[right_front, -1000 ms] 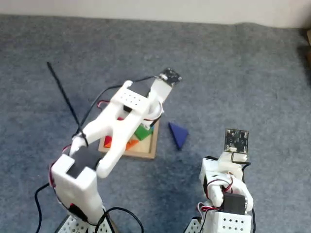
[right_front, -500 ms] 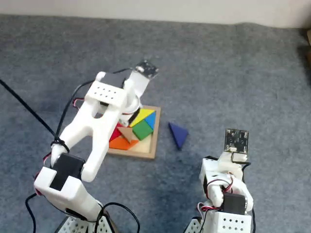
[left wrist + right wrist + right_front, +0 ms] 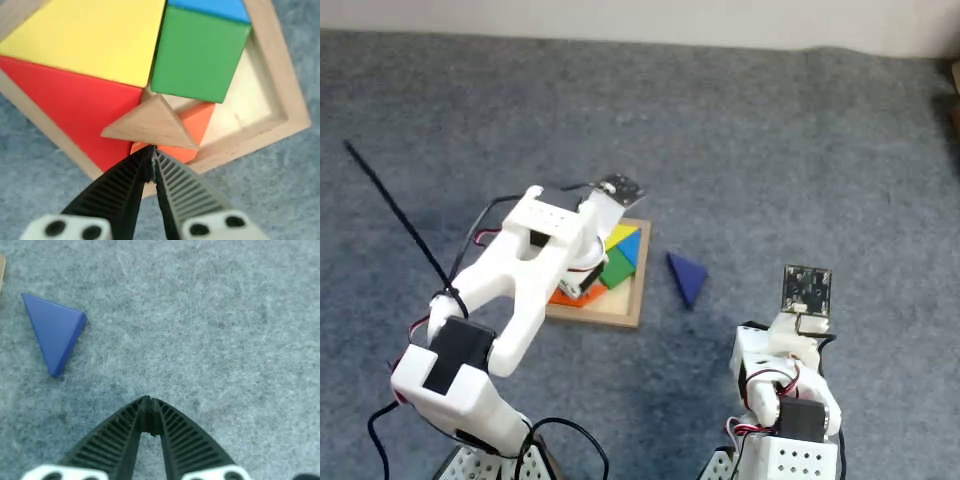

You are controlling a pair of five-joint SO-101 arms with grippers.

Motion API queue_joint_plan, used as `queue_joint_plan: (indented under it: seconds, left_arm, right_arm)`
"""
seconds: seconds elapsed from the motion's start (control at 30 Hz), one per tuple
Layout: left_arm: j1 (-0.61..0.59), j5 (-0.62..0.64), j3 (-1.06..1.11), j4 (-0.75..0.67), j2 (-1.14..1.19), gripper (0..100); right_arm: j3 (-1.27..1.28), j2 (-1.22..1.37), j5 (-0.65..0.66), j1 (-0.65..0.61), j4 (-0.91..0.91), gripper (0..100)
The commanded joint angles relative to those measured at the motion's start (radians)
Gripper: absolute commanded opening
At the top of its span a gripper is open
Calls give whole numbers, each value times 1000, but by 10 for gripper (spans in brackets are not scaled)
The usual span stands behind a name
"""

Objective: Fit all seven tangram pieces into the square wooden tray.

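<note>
Tray (image 3: 620,320) under left gripper (image 3: 152,156), blue triangle (image 3: 688,277) to its right.
Left gripper is closed on nothing; right gripper (image 3: 148,412) also.

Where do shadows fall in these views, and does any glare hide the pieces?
High view: soft, even light, no glare on the wooden tray. Left wrist view: a thin dark shadow under the plain wooden triangle, no glare on the yellow piece. Right wrist view: the dark blue triangle has a side face darker than its top; no glare.
</note>
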Motion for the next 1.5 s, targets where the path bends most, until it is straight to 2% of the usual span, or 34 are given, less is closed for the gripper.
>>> queue_joint_plan:
  seconds: [0.0,0.13,0.23,0.97,1.13,1.23,1.33,1.47]
  left_arm:
    - [59,-2,1,-20,-50,24]
    - [120,2,1,-20,-50,24]
    - [150,54,-18,-20,-50,24]
    - [134,60,-105,101,-59,24]
    - [176,60,-61,89,-101,24]
    - [166,57,4,-3,-101,24]
    - [131,55,81,-77,-102,24]
    - [64,14,127,-84,-102,24]
  right_arm:
    - [150,-18,6,13,-28,9]
    - [150,-18,6,13,-28,9]
    - [150,-18,6,13,-28,9]
    - [150,-18,6,13,-28,9]
    - [150,-18,6,13,-28,9]
    - [150,-18,6,13,-28,9]
    - [150,-18,6,13,-28,9]
    - [150,-18,6,13,-28,9]
